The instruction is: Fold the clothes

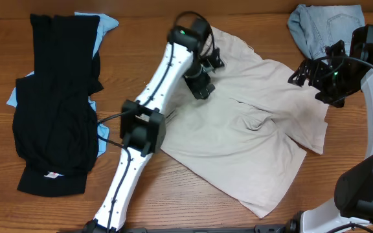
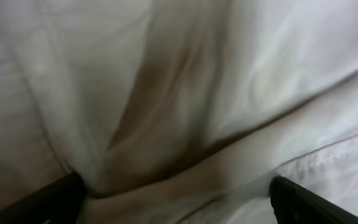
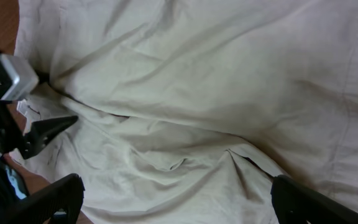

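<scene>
A beige garment lies spread and wrinkled across the middle of the table. My left gripper is open and pressed down onto its upper left part; in the left wrist view the beige cloth fills the frame between the fingers. My right gripper is open and hovers over the garment's upper right edge. The right wrist view shows the creased cloth below it and the left gripper at the left.
A black garment lies at the left on top of a light blue one. A grey-blue denim piece is bunched at the back right. Bare wooden table shows along the front.
</scene>
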Controlling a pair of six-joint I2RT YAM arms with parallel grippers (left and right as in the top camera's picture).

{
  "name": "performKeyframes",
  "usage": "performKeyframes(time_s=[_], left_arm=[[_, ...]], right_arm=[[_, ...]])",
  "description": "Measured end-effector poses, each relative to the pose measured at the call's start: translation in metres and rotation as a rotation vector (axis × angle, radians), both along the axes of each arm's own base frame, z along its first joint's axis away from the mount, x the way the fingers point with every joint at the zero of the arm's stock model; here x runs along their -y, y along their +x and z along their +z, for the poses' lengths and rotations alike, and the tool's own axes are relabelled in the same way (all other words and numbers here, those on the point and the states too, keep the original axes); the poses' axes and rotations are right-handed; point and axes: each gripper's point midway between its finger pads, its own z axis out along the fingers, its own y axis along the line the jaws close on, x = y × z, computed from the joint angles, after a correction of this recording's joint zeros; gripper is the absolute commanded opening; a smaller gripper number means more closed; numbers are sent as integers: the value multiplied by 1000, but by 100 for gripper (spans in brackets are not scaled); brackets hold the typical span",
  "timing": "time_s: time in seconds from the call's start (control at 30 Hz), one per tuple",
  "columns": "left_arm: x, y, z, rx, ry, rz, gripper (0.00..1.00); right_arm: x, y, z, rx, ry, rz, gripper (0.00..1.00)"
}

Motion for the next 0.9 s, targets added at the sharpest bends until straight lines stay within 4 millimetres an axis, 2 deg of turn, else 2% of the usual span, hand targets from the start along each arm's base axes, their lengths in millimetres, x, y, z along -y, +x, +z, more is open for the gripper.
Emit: performKeyframes(time_s=[0.17,0.37,0.5,0.77,0.9], left_arm=[[-4,0,-7,4,44,9,100],[-27,0,-13,-11,155,161,100],[-58,0,-14,-61,217,362,100],[-153,13,-11,-226,162,795,100],[-178,18,-7,-262,120,895,99]], right_arm=[[1,0,0,-1,-6,0,100],[2,0,-1,-2,-10,0,100],[2,0,-1,0,-11,0,100],[2,5,0,14,-13,-10,100],[3,11,1,38,-15,-25,100]])
